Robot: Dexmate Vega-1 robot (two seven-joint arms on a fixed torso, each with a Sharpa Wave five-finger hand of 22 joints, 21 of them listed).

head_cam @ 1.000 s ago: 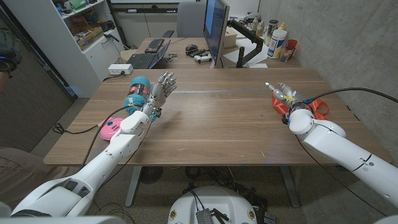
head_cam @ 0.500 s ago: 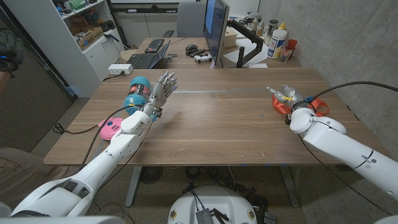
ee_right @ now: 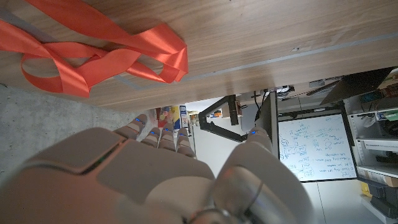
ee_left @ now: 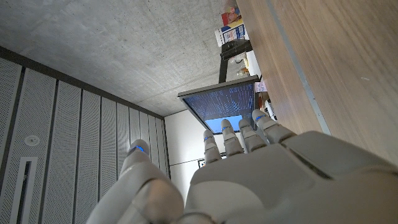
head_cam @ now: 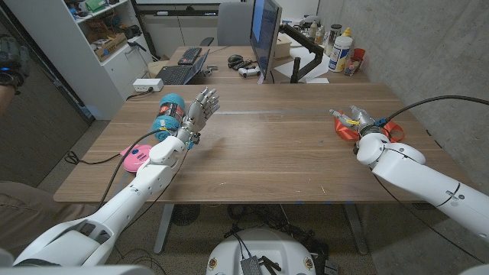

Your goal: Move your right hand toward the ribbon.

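In the head view the right hand (head_cam: 356, 118) hovers at the table's (head_cam: 267, 149) far right, over the orange ribbon (head_cam: 344, 127), which lies loose near the right edge; its fingers look apart and hold nothing; the left hand (head_cam: 197, 111) stands open, fingers up, beside a teal cylinder (head_cam: 169, 114). In the left wrist view the left hand (ee_left: 249, 168) shows spread fingers. In the right wrist view the ribbon (ee_right: 106, 53) lies below the hand (ee_right: 163, 138); a slow, low approach, palm over the loops, should avoid pushing it off the edge.
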